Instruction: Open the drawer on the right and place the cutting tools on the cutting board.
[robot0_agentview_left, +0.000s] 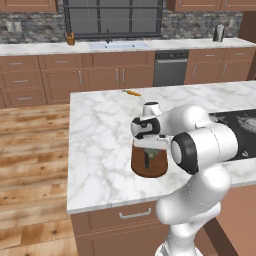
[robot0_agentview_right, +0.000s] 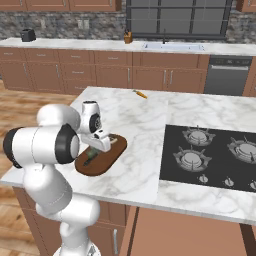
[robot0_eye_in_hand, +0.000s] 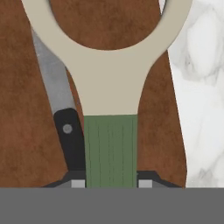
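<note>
Even, flat rendered light is filling all three views; nothing is glaring. Soft shadowing is sitting under the arm (robot0_agentview_left: 200, 150) on the marble island (robot0_agentview_left: 100, 150). Base views are looking slightly coarse and pixelated; the hand view is showing crisp edges, no blur or edge distortion.

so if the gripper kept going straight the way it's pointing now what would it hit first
The gripper, shut on the peeler, points down at the cutting board. Going straight on, the peeler would probably press into the board first, beside the knife already lying there. How much gap remains is hard to judge.
</note>
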